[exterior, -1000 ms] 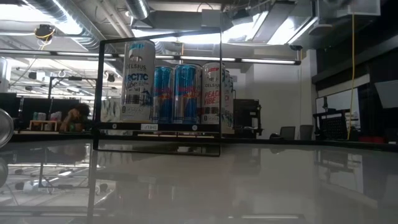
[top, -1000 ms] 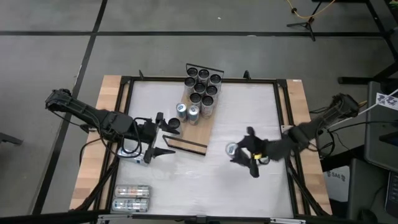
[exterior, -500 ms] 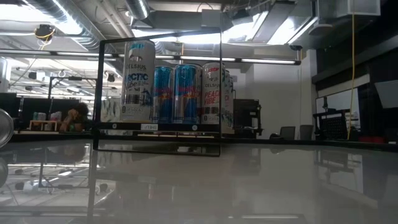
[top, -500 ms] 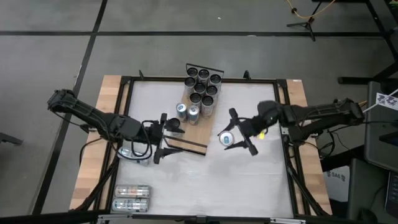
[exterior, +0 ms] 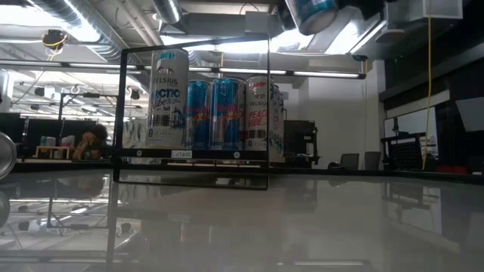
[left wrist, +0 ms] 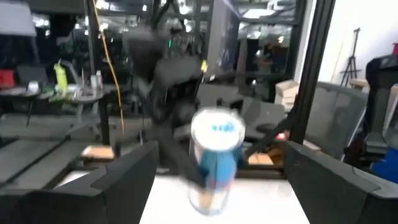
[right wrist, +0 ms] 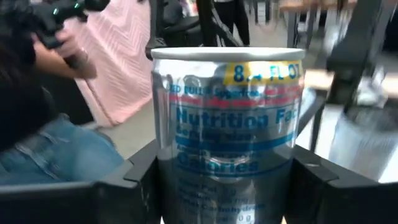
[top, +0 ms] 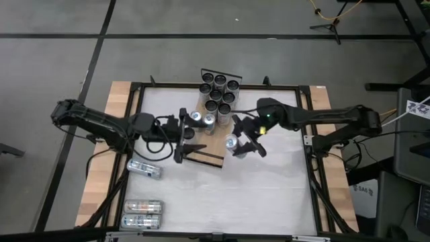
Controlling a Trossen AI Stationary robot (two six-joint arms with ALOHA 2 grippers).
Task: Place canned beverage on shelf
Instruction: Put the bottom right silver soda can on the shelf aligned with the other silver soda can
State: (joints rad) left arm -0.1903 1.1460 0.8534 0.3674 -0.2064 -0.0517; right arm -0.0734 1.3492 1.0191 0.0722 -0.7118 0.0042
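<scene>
High view: my right gripper [top: 240, 143] carries a blue-and-silver can [top: 232, 142] in the air just beside the shelf [top: 213, 138], near its open end; the left gripper [top: 186, 141] hangs with fingers spread and empty at the shelf's other side, above the worktop [top: 269, 195]

Low view: the can [exterior: 311, 13] shows at the top edge, well above the cans [exterior: 215, 113] already standing behind the wire rail [exterior: 193, 117]

Left wrist view: the can [left wrist: 216, 158] hangs ahead, held by the other arm

Right wrist view: fingers [right wrist: 140, 177] clamp the can [right wrist: 229, 130] at mid-body, printed panel facing the camera; I judge the thin, smooth aluminium slippery and easily dented, best held around the middle
</scene>
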